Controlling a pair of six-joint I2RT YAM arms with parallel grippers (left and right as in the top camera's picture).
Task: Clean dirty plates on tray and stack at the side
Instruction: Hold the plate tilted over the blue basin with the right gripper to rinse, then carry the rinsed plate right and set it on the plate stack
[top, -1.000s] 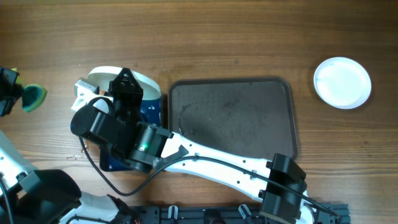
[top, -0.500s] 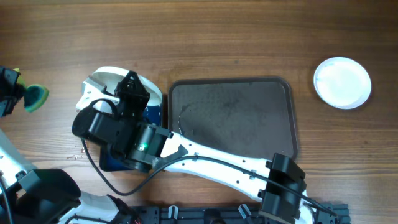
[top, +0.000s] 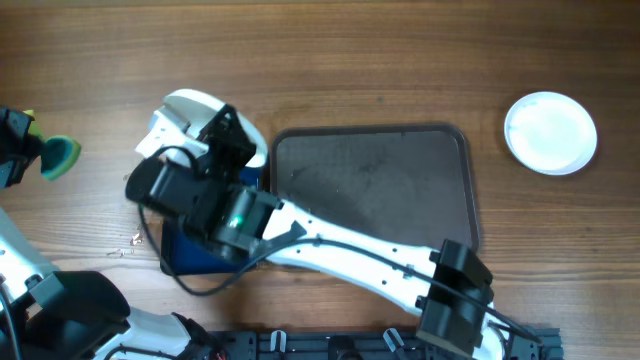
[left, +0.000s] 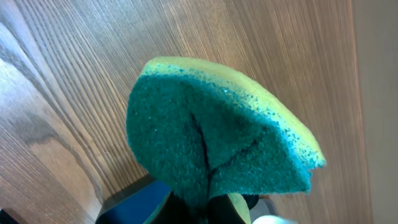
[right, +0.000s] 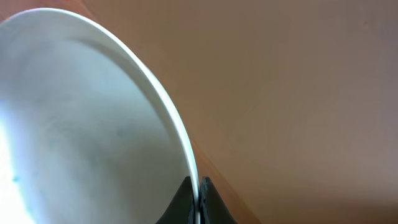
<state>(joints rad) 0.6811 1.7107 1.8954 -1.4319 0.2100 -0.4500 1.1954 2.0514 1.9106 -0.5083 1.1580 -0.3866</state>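
Both clamped: my right fingers (right: 185, 199) on a white plate (right: 81, 124), my left fingers (top: 28, 155) on a sponge (left: 211, 143).
My right fingers pinch the plate's rim, holding it tilted above the dark blue basin (top: 185, 250). The tray (top: 460, 190) lies just beside them, and a second white plate (top: 550, 132) rests on the surface (top: 380, 50) well beyond it. My left fingers, squeezing the green-and-yellow sponge, are well apart on the basin's far side.

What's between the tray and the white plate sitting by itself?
Nothing but bare wooden table lies between the tray and the plate. The overhead view shows that.
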